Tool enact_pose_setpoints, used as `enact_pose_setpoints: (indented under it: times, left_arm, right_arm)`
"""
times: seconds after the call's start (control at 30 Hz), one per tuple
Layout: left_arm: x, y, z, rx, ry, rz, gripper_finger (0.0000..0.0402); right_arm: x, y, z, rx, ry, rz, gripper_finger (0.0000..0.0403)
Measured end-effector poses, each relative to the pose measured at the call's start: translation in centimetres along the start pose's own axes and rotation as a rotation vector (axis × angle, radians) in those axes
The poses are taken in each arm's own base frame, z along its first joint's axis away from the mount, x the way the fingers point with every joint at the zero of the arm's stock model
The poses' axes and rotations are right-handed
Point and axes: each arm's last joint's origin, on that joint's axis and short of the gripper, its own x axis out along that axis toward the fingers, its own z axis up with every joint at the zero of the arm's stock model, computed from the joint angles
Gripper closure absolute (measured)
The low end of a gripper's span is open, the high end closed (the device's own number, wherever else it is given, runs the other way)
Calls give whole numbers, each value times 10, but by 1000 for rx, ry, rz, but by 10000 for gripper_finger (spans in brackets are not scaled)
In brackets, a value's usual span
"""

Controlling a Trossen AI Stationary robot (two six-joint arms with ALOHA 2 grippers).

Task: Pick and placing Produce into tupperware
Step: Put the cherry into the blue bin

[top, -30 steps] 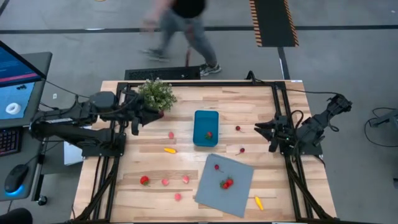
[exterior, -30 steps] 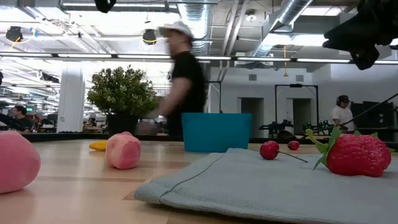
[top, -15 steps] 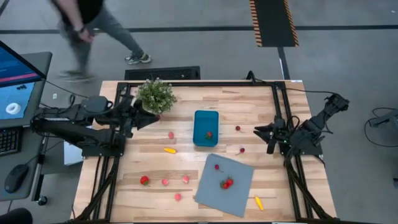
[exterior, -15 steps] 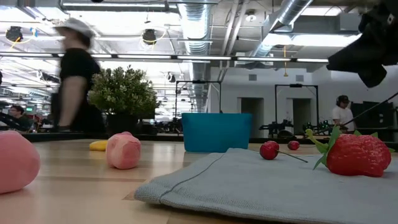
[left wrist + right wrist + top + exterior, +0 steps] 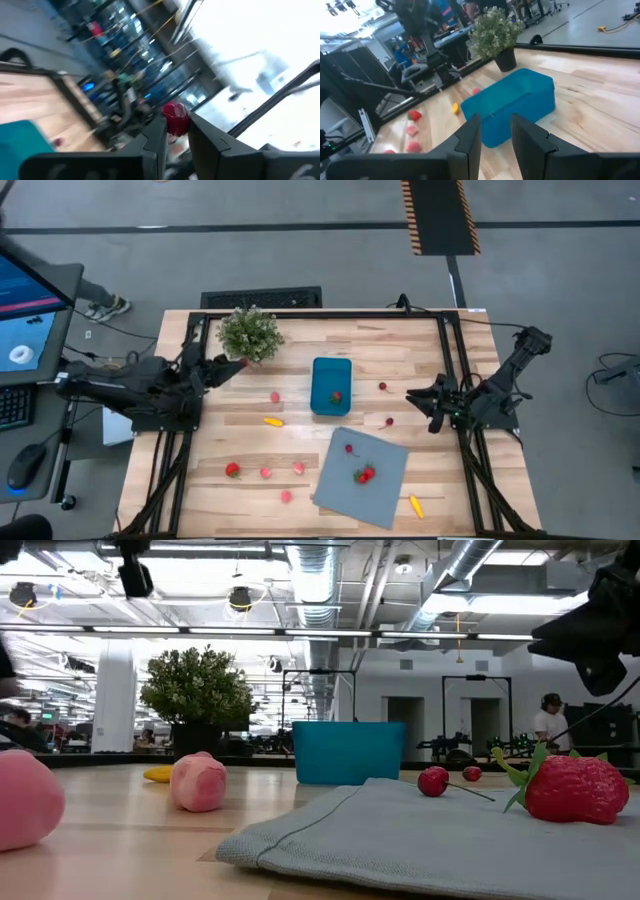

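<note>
My left gripper (image 5: 240,364) hovers at the far left of the table, beside the potted plant (image 5: 250,332), shut on a small red produce piece (image 5: 175,119). The teal tupperware (image 5: 331,386) stands mid-table on its base with one red piece (image 5: 336,396) inside; it also shows in the low view (image 5: 349,752) and the right wrist view (image 5: 512,105). My right gripper (image 5: 410,393) waits open to the tub's right, with nothing between its fingers (image 5: 470,137). Loose produce lies around: a yellow piece (image 5: 272,421), pink pieces (image 5: 266,473) and a strawberry (image 5: 232,470). My left gripper pinches the red produce piece (image 5: 175,119) between its two fingertips (image 5: 157,131). The fingers point toward the table's right, tipped upward. The piece is lifted clear of the table.
A grey-blue sheet (image 5: 385,485) lies near the tub and carries strawberries (image 5: 364,474) and a cherry (image 5: 348,448). More cherries (image 5: 387,421) and a yellow piece (image 5: 415,505) lie toward the right. Black frame rails (image 5: 180,470) run along both sides of the table.
My left arm has folded down and drawn back a little toward the table's left edge, its gripper staying beside the plant. A person beyond the far edge has walked from right to left and almost out of view.
</note>
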Motion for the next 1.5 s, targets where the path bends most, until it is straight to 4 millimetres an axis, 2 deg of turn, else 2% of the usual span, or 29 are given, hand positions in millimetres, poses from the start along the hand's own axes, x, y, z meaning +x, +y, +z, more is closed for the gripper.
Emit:
enact_pose_setpoints:
  times: [0.2, 0.37, 0.47, 0.57, 0.73, 0.97, 1.3, 1.5]
  left_arm:
    - [-12, 30, -18, -77, -88, -32, 345]
    - [-18, 39, -22, -88, -139, -50, 345]
    - [-18, 43, -24, -26, -128, -25, 345]
    - [-17, 53, -31, 63, -61, 72, 345]
    - [-14, 59, -38, 278, 76, 56, 345]
    - [-8, 51, -36, 689, 86, -25, 345]
    - [10, 43, -28, 1238, 45, 160, 345]
    - [33, 38, -30, 1399, 105, 242, 345]
  right_arm:
    - [0, 0, 1, 10, -5, 2, 278]
    - [0, 1, 2, 20, -9, 6, 278]
    - [0, 1, 2, 27, -12, 8, 278]
    - [0, 1, 2, 27, -12, 8, 278]
    - [0, 2, 3, 33, -15, 10, 278]
    - [0, 2, 3, 34, -15, 10, 278]
    - [0, 2, 3, 33, -16, 7, 278]
    - [0, 1, 3, 40, -19, 4, 278]
